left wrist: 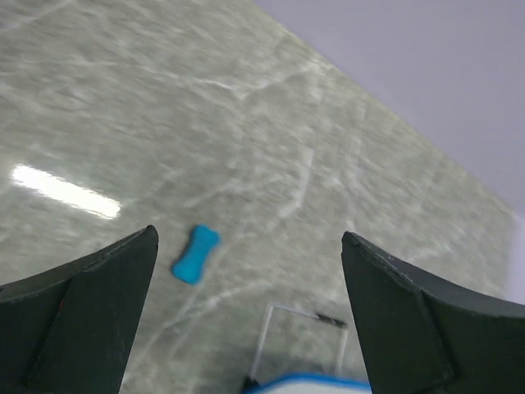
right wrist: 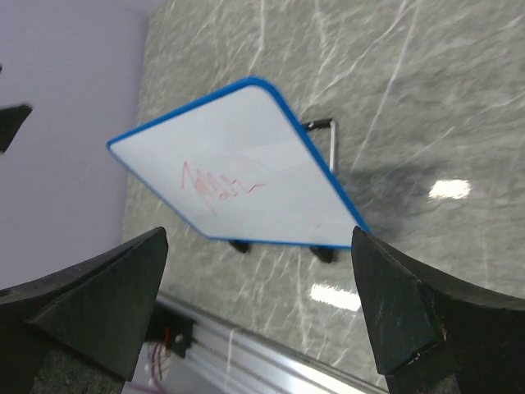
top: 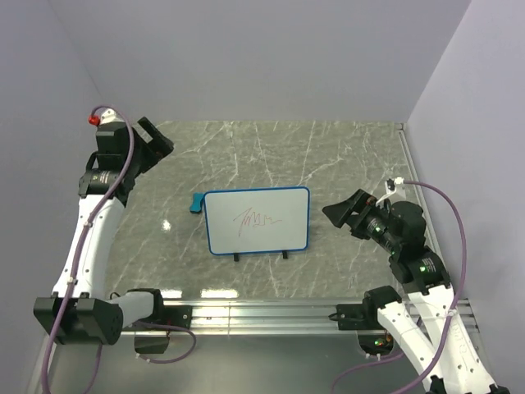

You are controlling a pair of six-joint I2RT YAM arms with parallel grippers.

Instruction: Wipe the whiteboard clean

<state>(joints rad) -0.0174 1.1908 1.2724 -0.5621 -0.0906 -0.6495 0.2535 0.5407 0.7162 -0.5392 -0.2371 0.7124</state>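
Observation:
The whiteboard stands propped on little black feet in the middle of the table, with red scribbles near its centre. A small blue eraser block lies by the board's upper left corner. My left gripper is open and empty, raised at the back left, well away from the eraser. In the left wrist view its jaws frame the eraser and the board's top edge. My right gripper is open and empty just right of the board. In the right wrist view it faces the board and its scribbles.
A wire stand props the board from behind. A metal rail runs along the near table edge and another along the right edge. Purple walls close in the left, back and right sides.

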